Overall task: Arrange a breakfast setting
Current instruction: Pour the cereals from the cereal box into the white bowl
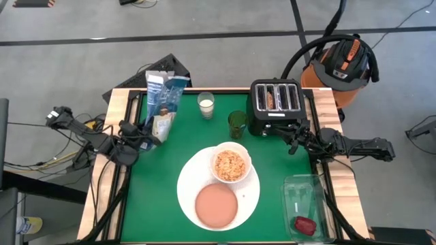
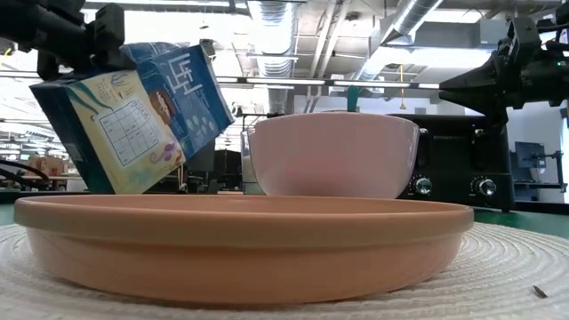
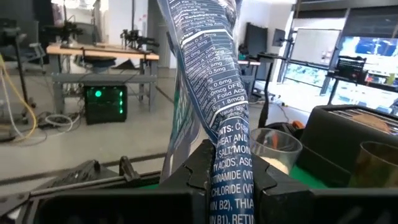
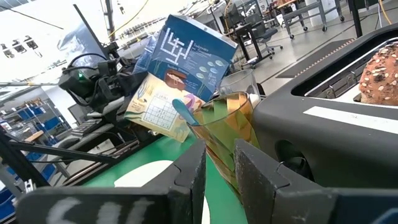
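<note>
The green mat (image 1: 146, 197) covers the table between wooden side rails, and its widest bare stretch runs down the left side below the cereal box and left of the big plate. A narrower bare strip lies between the plate and the clear tray (image 1: 308, 204) at the right edge. Around the table is grey floor, with an orange shop vacuum (image 1: 340, 64) beyond the far right corner.

The large white plate (image 1: 187, 187) sits near the front middle, carrying the white bowl (image 1: 231, 165) of cereal on its far right part and the pink plate (image 1: 216, 205) on its near part. The black toaster (image 1: 276, 107) stands at the far edge, right of centre, with a seeded bagel (image 4: 380, 78) in one slot. A green cup (image 1: 236, 124) stands just left of it, and a glass of milk (image 1: 206, 105) farther left. A small dark-red item (image 1: 304, 225) lies in the tray's near corner.

The blue cereal box (image 1: 162, 102) is at the far left, tilted and lifted off the mat. The left gripper (image 3: 231, 177) reaches in from the left edge, its fingers clamped on the box's narrow side. The right gripper (image 4: 219, 163) hovers at the toaster's front right corner, pointing left toward the green cup, fingers a small gap apart and holding nothing.
</note>
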{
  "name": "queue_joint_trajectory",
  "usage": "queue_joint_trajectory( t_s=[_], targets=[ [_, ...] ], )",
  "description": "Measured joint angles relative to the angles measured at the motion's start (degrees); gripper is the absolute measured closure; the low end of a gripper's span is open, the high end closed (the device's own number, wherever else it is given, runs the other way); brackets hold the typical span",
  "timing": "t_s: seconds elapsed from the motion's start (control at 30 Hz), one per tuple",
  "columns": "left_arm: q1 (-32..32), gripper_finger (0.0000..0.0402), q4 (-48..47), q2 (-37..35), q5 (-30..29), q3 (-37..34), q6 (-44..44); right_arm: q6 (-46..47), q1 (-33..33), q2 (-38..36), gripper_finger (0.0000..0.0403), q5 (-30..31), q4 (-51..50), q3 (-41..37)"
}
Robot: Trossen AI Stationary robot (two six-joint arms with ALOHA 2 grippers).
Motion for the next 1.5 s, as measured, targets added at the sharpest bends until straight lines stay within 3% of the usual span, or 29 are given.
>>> queue_joint_trajectory(
  t_s=[0.27, 0.47, 0.73, 1.0, 1.17, 1.37, 1.5],
  targets=[
    [4.12, 0.0377, 8.11, 0.00, 0.21, -0.02, 8.39, 0.00, 0.01, 0.01, 0.0296, 0.00, -0.01, 0.02],
    [6.77, 0.0377, 8.10, -0.01, 0.21, -0.02, 7.30, 0.01, 0.00, 0.00, 0.0296, 0.00, -0.01, 0.01],
    [10.08, 0.0377, 10.94, -0.02, 4.48, 0.02, 10.11, 0.02, 0.00, 0.00, 0.0296, 0.00, -0.02, 0.01],
    [16.53, 0.0377, 27.40, -0.02, 15.58, 0.06, 29.06, 0.00, 0.01, -0.02, 0.0296, 0.00, 0.00, 0.01],
    [24.22, 0.0377, 37.52, -0.04, 24.34, 0.13, 39.52, 0.02, 0.00, 0.01, 0.0296, 0.00, -0.02, 0.02],
    [37.22, 0.0377, 42.56, 0.01, 41.79, 0.13, 41.63, 0.00, 0.00, -0.02, 0.0296, 0.00, -0.01, 0.01],
    [46.21, 0.0377, 43.72, 0.60, 51.39, -1.35, 37.46, 0.02, 0.01, -0.02, 0.0296, 0.00, 0.00, 0.02]
  ],
)
